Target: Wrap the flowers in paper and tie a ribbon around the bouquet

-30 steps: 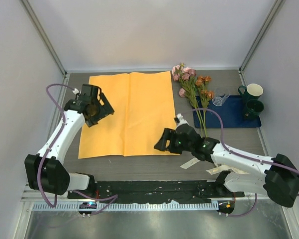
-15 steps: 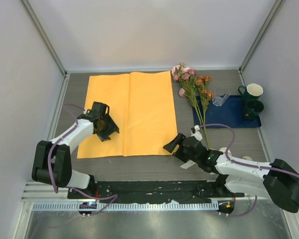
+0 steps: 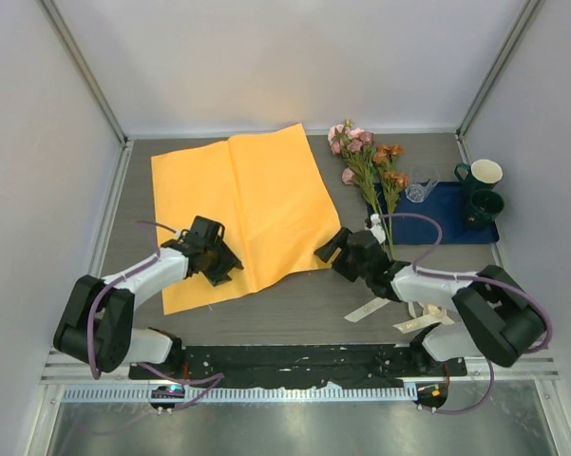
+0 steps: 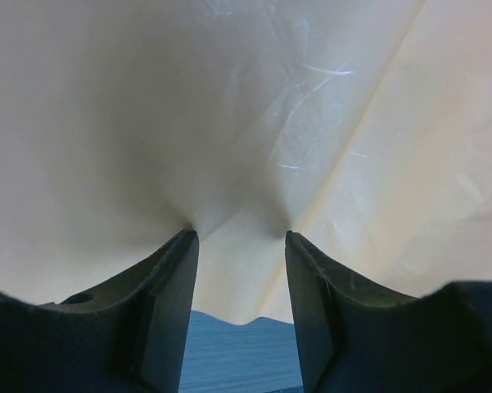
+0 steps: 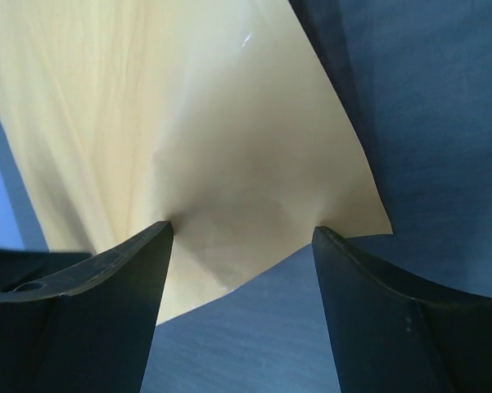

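Note:
The orange paper (image 3: 242, 195) lies flat on the table, turned at a slant. My left gripper (image 3: 225, 267) is low over its near left part. In the left wrist view its fingertips (image 4: 188, 237) press into the paper (image 4: 147, 106), which puckers at both tips, and the left gripper (image 4: 238, 234) has a gap between its jaws. My right gripper (image 3: 331, 249) stands wide open on the paper's near right corner (image 5: 229, 123), the right gripper (image 5: 242, 229) tips touching the sheet. The flowers (image 3: 364, 157) lie to the paper's right, their stems reaching the blue mat. Pieces of cream ribbon (image 3: 367, 311) lie by the right arm.
A dark blue mat (image 3: 451, 220) at the right carries a clear cup (image 3: 420, 188) and two mugs (image 3: 484, 175) (image 3: 485, 205). The enclosure walls stand close on the left, back and right. The arm bases sit along the near edge.
Both grippers came down onto the paper and the sheet turned counter-clockwise, its right side going back and its left side coming nearer. The left jaws narrowed.

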`<action>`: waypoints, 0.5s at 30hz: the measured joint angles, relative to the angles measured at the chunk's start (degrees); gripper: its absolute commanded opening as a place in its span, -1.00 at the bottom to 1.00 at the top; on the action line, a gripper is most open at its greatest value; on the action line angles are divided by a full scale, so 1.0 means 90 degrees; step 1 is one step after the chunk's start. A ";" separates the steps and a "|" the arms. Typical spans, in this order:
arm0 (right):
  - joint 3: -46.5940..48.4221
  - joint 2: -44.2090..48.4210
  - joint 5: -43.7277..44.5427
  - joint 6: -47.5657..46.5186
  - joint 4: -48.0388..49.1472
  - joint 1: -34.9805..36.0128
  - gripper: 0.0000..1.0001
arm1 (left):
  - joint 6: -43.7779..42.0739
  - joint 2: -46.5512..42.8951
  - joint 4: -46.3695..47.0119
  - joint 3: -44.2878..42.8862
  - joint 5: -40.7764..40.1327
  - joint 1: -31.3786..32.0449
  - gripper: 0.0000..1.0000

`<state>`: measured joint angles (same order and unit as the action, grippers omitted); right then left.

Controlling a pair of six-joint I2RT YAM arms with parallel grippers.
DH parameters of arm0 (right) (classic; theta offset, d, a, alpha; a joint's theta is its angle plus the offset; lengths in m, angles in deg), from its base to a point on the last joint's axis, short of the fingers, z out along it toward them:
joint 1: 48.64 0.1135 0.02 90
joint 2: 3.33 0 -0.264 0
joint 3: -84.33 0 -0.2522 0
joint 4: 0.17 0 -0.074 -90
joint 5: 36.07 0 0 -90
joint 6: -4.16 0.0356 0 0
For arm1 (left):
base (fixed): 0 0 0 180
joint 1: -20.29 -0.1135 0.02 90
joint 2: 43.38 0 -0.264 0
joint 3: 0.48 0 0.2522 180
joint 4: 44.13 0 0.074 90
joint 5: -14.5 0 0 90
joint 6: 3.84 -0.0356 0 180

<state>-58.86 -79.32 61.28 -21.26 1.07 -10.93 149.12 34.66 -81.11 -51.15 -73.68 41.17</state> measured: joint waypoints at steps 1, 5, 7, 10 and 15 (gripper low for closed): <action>0.0187 -0.0226 -0.0027 -0.0240 0.0000 -0.0148 0.53 | 0.0163 -0.0053 0.0143 0.0090 0.0044 0.0102 0.04; 0.1207 -0.1258 -0.0401 -0.1166 -0.0051 -0.0629 0.53 | 0.0838 -0.0172 0.0665 0.0384 0.0136 0.0709 0.04; 0.1846 -0.1838 -0.0709 -0.1617 -0.0185 -0.0775 0.52 | 0.1178 -0.0192 0.0894 0.0478 0.0134 0.1132 0.04; 0.2776 -0.2574 -0.1103 -0.2193 -0.0393 -0.0874 0.54 | 0.1664 -0.0236 0.1188 0.0631 0.0109 0.1671 0.07; 0.3609 -0.3077 -0.1455 -0.2941 -0.0918 -0.0889 0.57 | 0.2023 -0.0226 0.1226 0.0559 -0.0087 0.2271 0.35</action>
<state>-26.38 -107.01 48.19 -47.73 -7.19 -18.93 167.33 32.63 -70.08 -46.12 -74.47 61.61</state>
